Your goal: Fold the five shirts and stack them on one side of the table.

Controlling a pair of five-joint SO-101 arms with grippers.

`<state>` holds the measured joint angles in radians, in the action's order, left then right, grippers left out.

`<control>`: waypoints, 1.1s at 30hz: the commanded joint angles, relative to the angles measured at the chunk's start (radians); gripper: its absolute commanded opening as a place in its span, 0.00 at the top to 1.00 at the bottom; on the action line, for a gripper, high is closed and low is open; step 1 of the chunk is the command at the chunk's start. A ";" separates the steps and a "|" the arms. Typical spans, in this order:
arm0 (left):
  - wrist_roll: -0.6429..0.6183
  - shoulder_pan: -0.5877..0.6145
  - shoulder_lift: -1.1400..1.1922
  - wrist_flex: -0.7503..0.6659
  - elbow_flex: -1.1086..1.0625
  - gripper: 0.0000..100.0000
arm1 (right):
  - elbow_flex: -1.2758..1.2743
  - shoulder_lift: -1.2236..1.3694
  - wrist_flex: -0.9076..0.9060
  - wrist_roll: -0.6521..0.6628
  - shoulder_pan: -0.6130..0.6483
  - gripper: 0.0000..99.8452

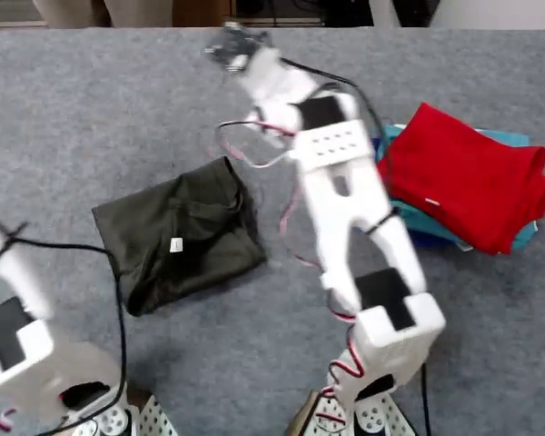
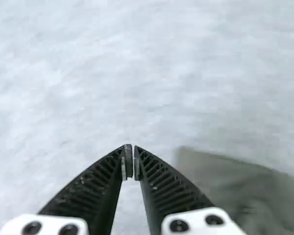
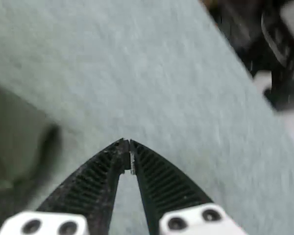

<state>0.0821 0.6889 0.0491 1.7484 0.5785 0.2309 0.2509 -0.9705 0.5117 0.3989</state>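
A folded dark olive shirt lies left of the table's middle. At the right, a folded red shirt tops a stack with a teal shirt and a blue one under it. My right gripper is near the table's far edge, beyond the olive shirt, blurred. In the right wrist view that gripper is shut on nothing above bare grey table, with the olive shirt off to one side. My left gripper is shut and empty over the table, with the olive shirt close by.
The grey felt table is bare at the far left and along the front. The left arm's base stands at the front left, the right arm's base at the front centre. Cables trail beside both arms.
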 commanded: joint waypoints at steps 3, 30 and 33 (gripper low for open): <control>0.107 0.255 -0.050 0.008 -0.190 0.98 | 0.211 0.151 -0.006 0.012 0.188 1.00; 0.247 0.450 -0.058 -0.261 -0.571 0.98 | 0.924 0.736 -0.709 0.014 0.470 1.00; 0.247 0.450 -0.056 -0.259 -0.572 0.98 | 0.969 0.753 -0.778 0.029 0.458 1.00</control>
<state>0.3230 1.1293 0.0368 1.4983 0.0031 1.1224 1.0073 -1.6886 0.5224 0.8792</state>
